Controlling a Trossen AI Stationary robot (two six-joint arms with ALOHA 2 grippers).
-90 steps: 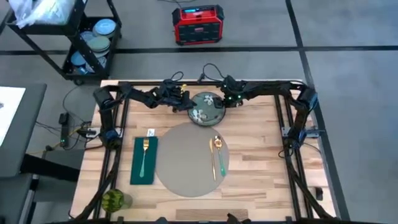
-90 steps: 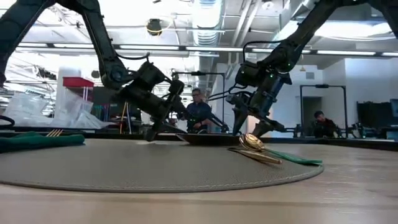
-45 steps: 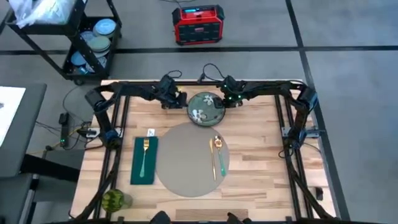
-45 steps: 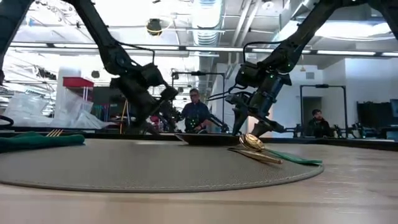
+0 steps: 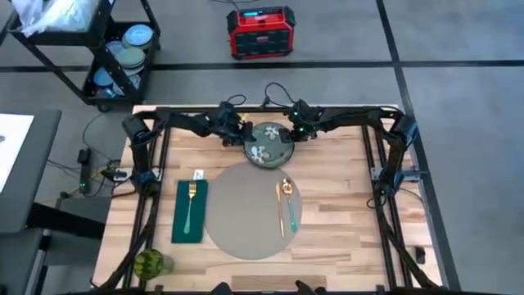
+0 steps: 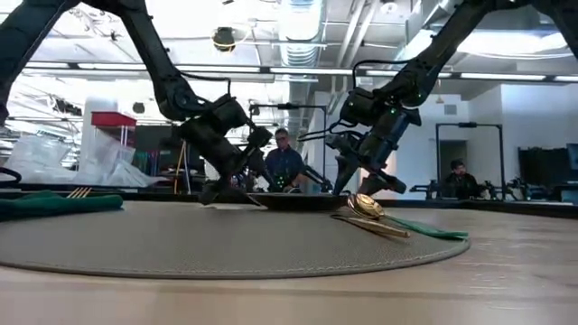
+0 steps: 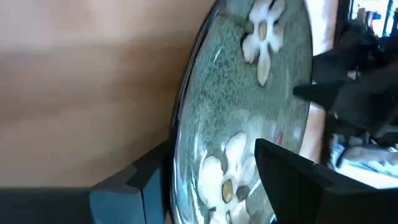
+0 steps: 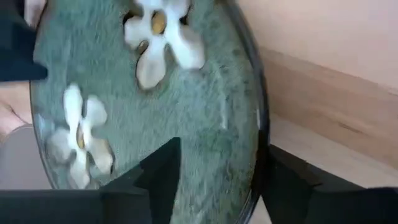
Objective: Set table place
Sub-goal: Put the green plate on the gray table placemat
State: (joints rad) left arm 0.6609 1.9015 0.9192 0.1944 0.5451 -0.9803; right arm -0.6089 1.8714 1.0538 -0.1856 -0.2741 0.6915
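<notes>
The bench [image 5: 344, 209], a light-wood plank top in a black frame, fills the lower middle of the high view. On it, just below centre, lies the round grey placemat [image 5: 246, 221]. The dark floral plate [image 5: 271, 144] rests on the bench just above the mat's upper edge, near the bench's top rail. A green napkin [image 5: 189, 215] lies just left of the mat with a gold fork [image 5: 191, 194] on it. A gold knife [image 5: 287, 190] and a green-handled spoon lie on the mat's right part.

The left gripper [image 5: 242, 133] sits at the plate's left rim; in the left wrist view its jaws stand apart with the rim between them, one finger over the plate face and one outside. The right gripper [image 5: 293, 133] is at the plate's upper right rim, its jaws likewise spread astride the rim. Whether either pair presses the plate, I cannot tell.
</notes>
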